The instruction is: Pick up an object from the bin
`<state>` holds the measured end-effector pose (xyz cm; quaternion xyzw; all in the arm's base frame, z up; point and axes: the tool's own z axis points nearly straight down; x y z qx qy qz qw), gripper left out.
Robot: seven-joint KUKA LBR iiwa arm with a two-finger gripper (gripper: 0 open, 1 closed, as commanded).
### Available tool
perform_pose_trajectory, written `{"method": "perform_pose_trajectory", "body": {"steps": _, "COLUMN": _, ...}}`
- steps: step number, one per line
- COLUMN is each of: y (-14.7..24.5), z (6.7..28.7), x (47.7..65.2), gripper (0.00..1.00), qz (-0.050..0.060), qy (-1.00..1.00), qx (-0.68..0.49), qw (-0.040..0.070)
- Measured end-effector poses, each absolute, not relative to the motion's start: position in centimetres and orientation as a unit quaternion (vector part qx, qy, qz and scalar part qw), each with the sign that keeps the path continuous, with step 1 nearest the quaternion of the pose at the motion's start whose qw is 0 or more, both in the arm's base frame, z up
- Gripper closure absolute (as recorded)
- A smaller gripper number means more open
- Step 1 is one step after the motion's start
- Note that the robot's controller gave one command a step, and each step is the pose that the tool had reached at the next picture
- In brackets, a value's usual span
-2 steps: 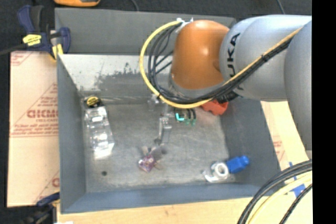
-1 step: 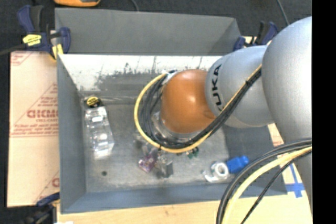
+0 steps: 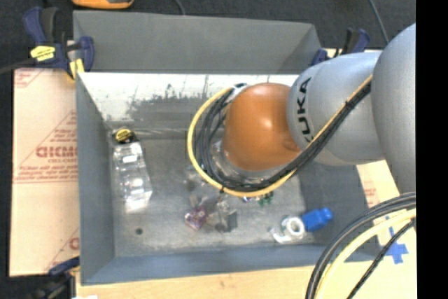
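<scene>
My gripper (image 3: 224, 215) reaches down from under the orange cover to the bin floor near the front middle. Right at its tip lies a small purple and grey thing (image 3: 197, 218); whether it is gripped I cannot tell. A small green bit (image 3: 265, 200) peeks out just right of the gripper, under the cover's edge. A blue and white thing (image 3: 305, 223) lies further right near the front wall.
A clear plastic bottle (image 3: 131, 172) with a yellow and black cap lies along the left side of the bin. The arm, its orange cover and looped cables hang over the middle and right of the bin, hiding the floor beneath.
</scene>
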<state>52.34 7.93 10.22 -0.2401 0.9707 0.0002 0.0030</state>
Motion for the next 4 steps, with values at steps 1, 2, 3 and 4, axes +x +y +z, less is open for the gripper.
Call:
{"method": "perform_pose_trajectory", "body": {"steps": 1, "y": 7.5, "z": 10.0, "x": 51.9, "gripper": 0.0, "qz": 0.001, "qy": 0.972, "qx": -0.233, "qw": 0.0}}
{"method": "perform_pose_trajectory", "body": {"steps": 2, "y": 6.9, "z": 6.9, "x": 51.9, "gripper": 0.0, "qz": 0.001, "qy": 0.971, "qx": -0.238, "qw": 0.0}}
{"method": "perform_pose_trajectory", "body": {"steps": 3, "y": 6.9, "z": 6.9, "x": 52.0, "gripper": 0.0, "qz": 0.001, "qy": 0.972, "qx": -0.236, "qw": 0.001}}
{"method": "perform_pose_trajectory", "body": {"steps": 4, "y": 6.9, "z": 7.0, "x": 52.0, "gripper": 1.0, "qz": 0.001, "qy": 0.972, "qx": -0.235, "qw": 0.001}}
